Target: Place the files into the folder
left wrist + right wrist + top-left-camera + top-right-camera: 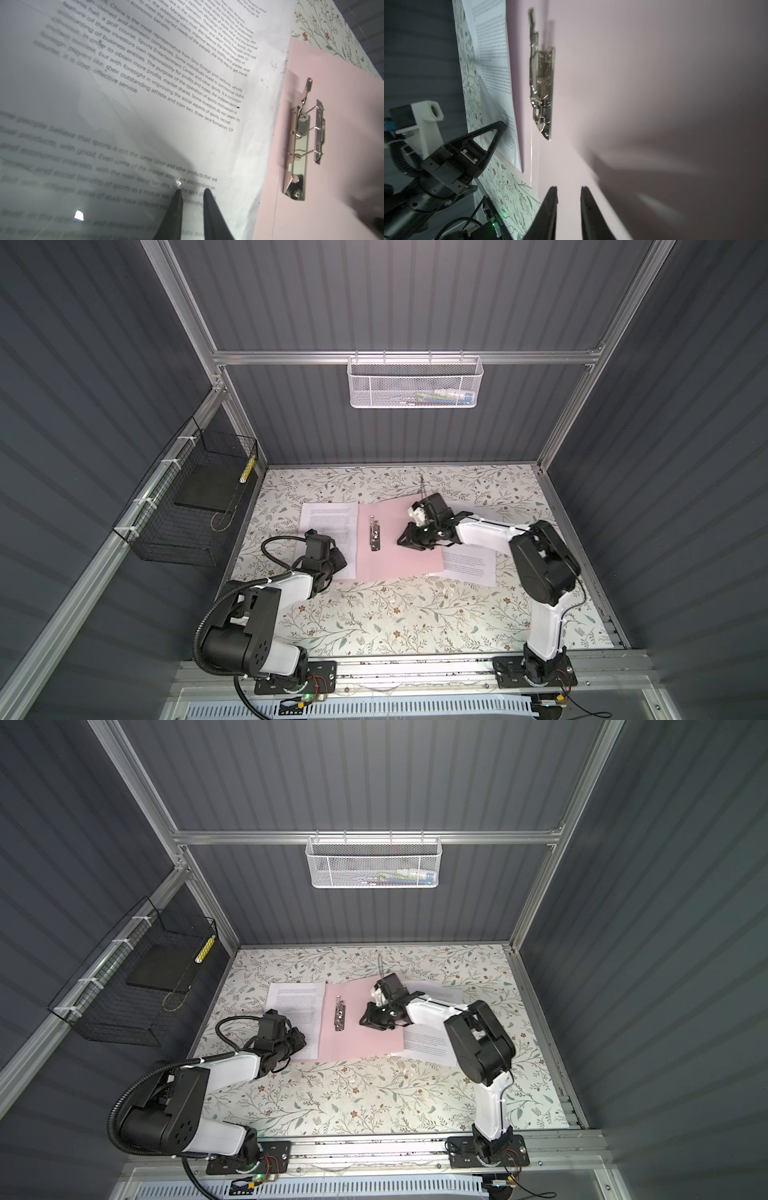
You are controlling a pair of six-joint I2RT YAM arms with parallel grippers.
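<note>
The pink folder lies open and flat mid-table, its metal clip by the spine. One printed sheet of the files lies at the left, its edge overlapping the pink. My left gripper sits low on this sheet's near part, jaws narrowly open with text showing between them. Another sheet lies at the right, partly under the folder's edge. My right gripper hovers over the right half of the folder, open and holding nothing.
A black wire basket holding a dark slab hangs on the left wall. On the back rail hangs a white mesh basket. A floral cover spans the table, and the arm bases stand along its front edge.
</note>
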